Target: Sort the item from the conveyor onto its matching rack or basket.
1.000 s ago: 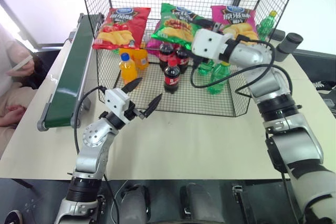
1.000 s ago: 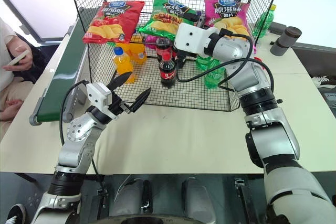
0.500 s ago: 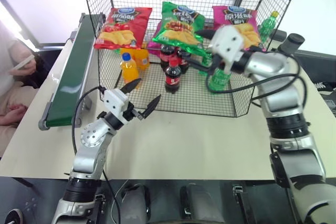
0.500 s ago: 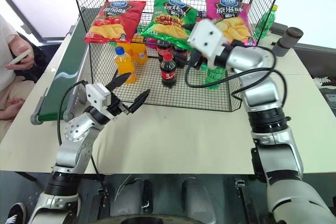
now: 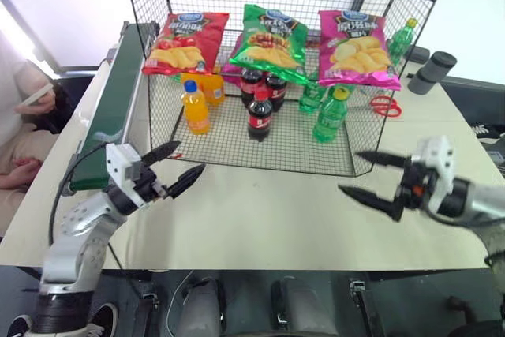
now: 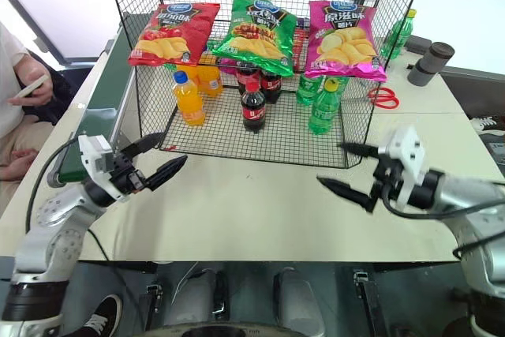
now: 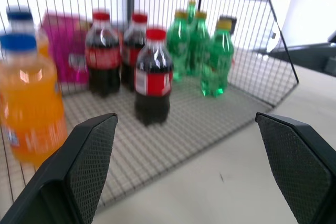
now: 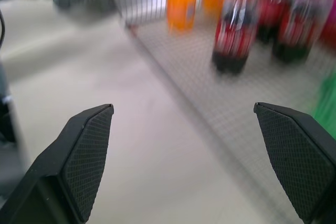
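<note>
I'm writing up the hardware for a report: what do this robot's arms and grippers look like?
Both arms are silver-grey metal segments with rounded joints, and a black cable loops along the left arm. Each wrist ends in a white boxy block. The left gripper and right gripper each have two black, tapered, pointed fingers; their inner pads carry a fine cross-hatched texture.

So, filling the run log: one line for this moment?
green crisp bag: on rack shelf | left gripper: open, empty | right gripper: open, empty

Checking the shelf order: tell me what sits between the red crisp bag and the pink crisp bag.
The green crisp bag lies between the red crisp bag and the pink crisp bag, seen in both eye views.
</note>
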You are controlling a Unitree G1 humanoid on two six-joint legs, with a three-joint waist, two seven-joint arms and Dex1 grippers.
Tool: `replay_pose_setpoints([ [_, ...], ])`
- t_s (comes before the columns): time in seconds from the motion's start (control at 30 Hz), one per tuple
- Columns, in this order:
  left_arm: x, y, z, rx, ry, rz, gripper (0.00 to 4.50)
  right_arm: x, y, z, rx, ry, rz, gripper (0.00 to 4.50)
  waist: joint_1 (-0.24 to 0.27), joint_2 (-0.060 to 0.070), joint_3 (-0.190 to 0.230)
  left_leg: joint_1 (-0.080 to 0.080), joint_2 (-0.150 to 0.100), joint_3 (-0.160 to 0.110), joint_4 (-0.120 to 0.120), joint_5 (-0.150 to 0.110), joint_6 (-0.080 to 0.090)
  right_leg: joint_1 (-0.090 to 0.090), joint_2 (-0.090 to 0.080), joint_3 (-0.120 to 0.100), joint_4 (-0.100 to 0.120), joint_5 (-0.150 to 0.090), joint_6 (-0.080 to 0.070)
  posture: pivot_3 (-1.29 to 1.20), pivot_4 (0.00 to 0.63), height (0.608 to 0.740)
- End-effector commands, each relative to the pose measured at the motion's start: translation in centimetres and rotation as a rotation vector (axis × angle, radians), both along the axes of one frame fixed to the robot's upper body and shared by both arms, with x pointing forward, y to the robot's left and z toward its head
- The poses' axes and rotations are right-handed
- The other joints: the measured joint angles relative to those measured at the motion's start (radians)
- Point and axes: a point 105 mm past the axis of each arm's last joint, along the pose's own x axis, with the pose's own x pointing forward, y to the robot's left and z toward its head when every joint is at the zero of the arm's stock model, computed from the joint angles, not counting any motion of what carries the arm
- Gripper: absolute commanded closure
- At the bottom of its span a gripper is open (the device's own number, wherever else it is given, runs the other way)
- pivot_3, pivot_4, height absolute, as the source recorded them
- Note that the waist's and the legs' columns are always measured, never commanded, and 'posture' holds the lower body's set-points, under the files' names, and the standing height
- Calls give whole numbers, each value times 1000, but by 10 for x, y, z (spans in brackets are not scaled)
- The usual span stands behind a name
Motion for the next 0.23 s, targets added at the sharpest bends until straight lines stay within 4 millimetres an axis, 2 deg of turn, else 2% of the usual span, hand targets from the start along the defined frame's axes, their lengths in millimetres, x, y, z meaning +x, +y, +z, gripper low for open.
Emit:
replay_pose_setpoints([
  [0.03,3,20,5,18,6,53,0,4,-22,3,-22,-81,-68,31,-1,0,0,0,0,0,0,0,0,0,0,0,0,0,0,0,150,740],
  [0.1,7,30,-4,74,27,91,0,8,-25,-9,-6,-70,-101,31,-1,0,0,1,0,0,1,0,0,0,1,0,0,-1,-1,0,150,740],
  [0.23,10,38,-5,133,-7,87,0,9,-2,-15,14,-91,-47,31,0,0,0,1,0,0,1,0,0,0,2,1,0,-2,-3,0,150,740],
])
